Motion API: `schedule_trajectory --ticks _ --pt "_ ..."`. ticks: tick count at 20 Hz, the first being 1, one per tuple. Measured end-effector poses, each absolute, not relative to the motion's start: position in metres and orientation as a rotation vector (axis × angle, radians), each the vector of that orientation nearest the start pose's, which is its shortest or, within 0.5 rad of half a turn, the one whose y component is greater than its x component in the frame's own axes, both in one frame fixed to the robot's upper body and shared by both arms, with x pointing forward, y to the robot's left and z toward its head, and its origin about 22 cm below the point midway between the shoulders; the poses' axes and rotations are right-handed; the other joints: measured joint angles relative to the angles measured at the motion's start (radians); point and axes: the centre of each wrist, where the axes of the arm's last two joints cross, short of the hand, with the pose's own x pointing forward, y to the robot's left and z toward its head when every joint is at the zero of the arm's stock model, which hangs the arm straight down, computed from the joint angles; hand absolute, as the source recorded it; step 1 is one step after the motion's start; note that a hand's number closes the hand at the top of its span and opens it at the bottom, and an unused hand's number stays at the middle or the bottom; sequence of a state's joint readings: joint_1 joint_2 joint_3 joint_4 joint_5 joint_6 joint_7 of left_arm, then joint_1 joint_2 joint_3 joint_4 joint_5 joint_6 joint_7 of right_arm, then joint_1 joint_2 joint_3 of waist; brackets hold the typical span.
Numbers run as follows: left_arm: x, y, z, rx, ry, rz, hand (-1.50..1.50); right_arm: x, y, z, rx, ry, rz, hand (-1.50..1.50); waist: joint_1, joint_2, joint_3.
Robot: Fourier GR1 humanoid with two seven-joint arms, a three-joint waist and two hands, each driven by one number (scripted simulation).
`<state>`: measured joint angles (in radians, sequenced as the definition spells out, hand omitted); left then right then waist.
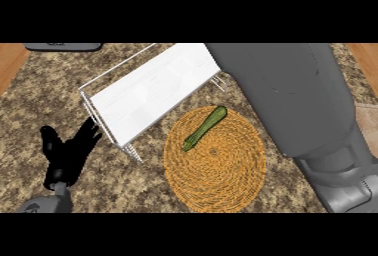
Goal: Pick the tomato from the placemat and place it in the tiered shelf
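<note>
Left hand [68,152], black, fingers spread wide and holding nothing, stands upright at lower left. Just right of it is a white wire tiered shelf [148,95]. Further right, a round woven placemat [221,175] carries a long green vegetable [204,128] near its far edge. The right forearm [295,100] runs down to the right of the placemat.

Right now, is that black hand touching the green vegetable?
Apart. The head view shows the left hand open beside the shelf corner, with bare counter and mat between it and the vegetable.

Bright, even light, flat soft shading
</note>
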<state>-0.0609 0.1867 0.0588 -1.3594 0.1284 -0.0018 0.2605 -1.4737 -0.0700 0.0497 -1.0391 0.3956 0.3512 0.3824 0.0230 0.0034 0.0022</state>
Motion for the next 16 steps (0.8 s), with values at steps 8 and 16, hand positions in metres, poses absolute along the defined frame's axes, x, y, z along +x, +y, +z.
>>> schedule_trajectory --ticks 8,16 --pt "0.257 0.293 -0.022 0.09 -1.155 0.016 0.0 0.401 -0.008 0.334 -0.31 -1.906 1.152 1.5 0.0 0.0 0.001" --pt "0.255 0.285 -0.022 0.085 -1.166 0.022 0.0 0.419 0.001 0.314 -0.279 -1.949 1.144 1.5 0.006 0.002 0.0"
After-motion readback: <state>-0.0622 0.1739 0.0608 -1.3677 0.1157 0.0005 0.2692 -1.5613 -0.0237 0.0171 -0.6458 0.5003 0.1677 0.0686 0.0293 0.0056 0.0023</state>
